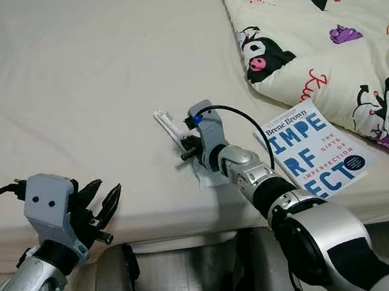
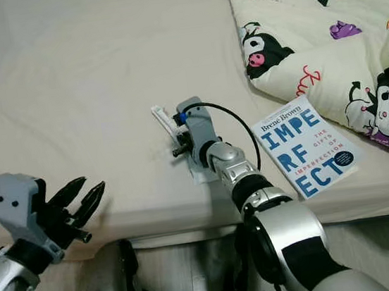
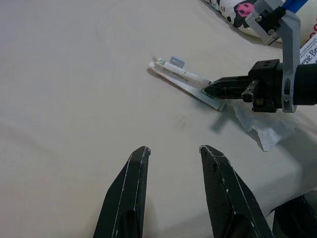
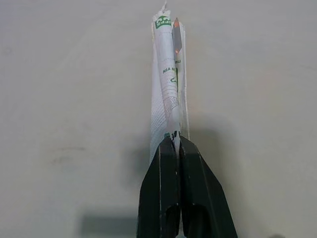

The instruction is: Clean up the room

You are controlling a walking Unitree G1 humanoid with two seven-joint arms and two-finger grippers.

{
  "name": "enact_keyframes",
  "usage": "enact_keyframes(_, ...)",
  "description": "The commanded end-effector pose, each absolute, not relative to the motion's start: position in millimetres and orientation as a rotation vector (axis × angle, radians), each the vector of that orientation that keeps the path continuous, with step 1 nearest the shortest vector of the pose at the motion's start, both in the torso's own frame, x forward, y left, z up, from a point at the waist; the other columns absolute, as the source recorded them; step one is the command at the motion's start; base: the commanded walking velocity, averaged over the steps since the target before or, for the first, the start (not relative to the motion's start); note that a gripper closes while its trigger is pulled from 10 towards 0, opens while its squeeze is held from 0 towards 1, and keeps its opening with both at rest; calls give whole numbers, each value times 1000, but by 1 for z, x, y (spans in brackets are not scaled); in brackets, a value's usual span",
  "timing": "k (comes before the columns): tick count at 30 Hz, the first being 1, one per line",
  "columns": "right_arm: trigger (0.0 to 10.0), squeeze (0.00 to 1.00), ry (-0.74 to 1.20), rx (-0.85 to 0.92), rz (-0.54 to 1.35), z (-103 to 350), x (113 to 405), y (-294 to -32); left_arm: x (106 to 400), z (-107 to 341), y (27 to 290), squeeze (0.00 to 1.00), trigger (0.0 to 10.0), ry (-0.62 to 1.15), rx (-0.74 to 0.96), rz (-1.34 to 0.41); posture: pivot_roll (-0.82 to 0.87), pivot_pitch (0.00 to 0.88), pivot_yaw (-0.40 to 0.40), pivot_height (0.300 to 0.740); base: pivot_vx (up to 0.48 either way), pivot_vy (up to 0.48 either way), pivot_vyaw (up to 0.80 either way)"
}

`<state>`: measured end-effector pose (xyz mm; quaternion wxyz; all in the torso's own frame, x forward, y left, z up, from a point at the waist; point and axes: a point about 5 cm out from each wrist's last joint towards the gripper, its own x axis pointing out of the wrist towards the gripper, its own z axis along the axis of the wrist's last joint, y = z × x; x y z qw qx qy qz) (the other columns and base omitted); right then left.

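**Paper Packet Gripped on Bed by Robot's Right Pincer**

A long, narrow white paper packet with green print [image 4: 168,94] was seen clamped at its near end between the two black fingers of the right pincer [image 4: 175,144], which were pressed tightly together on it. The packet was stretched out away from the fingers over the cream-coloured bed sheet [image 1: 80,81], towards the middle of the bed; whether it rested on the sheet or was held just above it could not be told. A crumpled scrap of white paper [image 3: 262,131] was seen lying on the sheet beneath the right wrist, close to the front edge of the mattress.

The left pincer [image 1: 102,203] was held low at the robot's left, at the front edge of the bed, well apart from the packet. Its two black fingers [image 3: 130,198] were spread apart, and nothing was held between them.

A white paperback book with large blue lettering [image 1: 319,148] was seen lying flat on the sheet just to the right of the right arm, turned at an angle. Beyond it, a cream quilt printed with black-and-pink cartoon figures [image 1: 321,23] was bunched over the far right part of the bed, its edge near the book's upper corner.
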<state>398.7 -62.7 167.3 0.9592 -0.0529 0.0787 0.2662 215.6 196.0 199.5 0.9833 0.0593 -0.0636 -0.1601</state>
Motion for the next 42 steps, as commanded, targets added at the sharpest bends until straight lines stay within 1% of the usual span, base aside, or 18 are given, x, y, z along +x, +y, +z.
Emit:
enact_keyframes(1,0,0,204,-80,516,155,396,-68,213,196,194,0,10000,-104,127,-351,304,372,-119,543,0,0,0)
enact_keyframes(10,0,0,187,-64,475,157,399,-81,219,194,194,0,10000,-107,115,-347,285,355,-107,543,0,0,0)
enact_keyframes(12,0,0,161,-53,438,161,402,-94,227,193,195,0,10000,-116,97,-326,245,324,-90,543,0,0,0)
enact_keyframes(15,0,0,142,-47,416,165,403,-102,232,192,194,0,10000,-120,89,-327,227,308,-83,543,0,0,0)
enact_keyframes(16,0,0,127,-47,395,168,405,-110,238,190,192,0,10000,-121,86,-331,200,286,-70,543,0,0,0)
enact_keyframes(18,0,0,118,-47,383,170,406,-115,243,189,190,0,10000,-120,85,-335,192,280,-67,543,0,0,0)
enact_keyframes(20,0,0,95,-45,360,173,406,-133,257,188,183,0,10000,-141,69,-341,144,242,-41,543,0,0,0)
enact_keyframes(23,0,0,85,-40,351,174,406,-143,264,188,180,0,10000,-151,61,-340,125,223,-26,543,0,0,0)
enact_keyframes(25,0,0,71,-59,356,169,401,-161,278,188,173,0,10000,-164,52,-343,92,194,5,543,0,0,0)
enact_keyframes(28,0,0,71,-66,359,167,400,-164,280,188,172,0,10000,-163,53,-344,92,194,5,543,0,0,0)
enact_keyframes(30,0,0,87,-58,366,157,393,-171,285,188,169,0,10000,-161,54,-360,77,181,20,543,0,0,0)
enact_keyframes(33,0,0,99,-50,372,152,390,-174,287,187,167,0,10000,-160,55,-369,76,179,23,543,0,0,0)
enact_keyframes(34,0,0,142,-18,436,137,381,-167,289,183,164,0,10000,-130,63,-400,72,181,35,543,0,0,0)
enact_keyframes(37,0,0,156,-6,463,132,378,-163,289,181,163,0,10000,-119,69,-412,72,181,35,543,0,0,0)
enact_keyframes(38,0,0,172,-2,507,125,374,-157,288,177,162,0,10000,-103,75,-422,75,187,36,543,0,0,0)
enact_keyframes(39,0,0,172,-2,507,125,374,-157,288,177,162,0,10000,-103,75,-422,75,187,36,543,0,0,0)
enact_keyframes(41,0,0,191,28,569,115,370,-141,285,170,161,0,10000,-81,75,-411,76,193,27,543,0,0,0)
enact_keyframes(42,0,0,191,28,569,115,370,-141,285,170,161,0,10000,-81,75,-411,76,193,27,543,0,0,0)
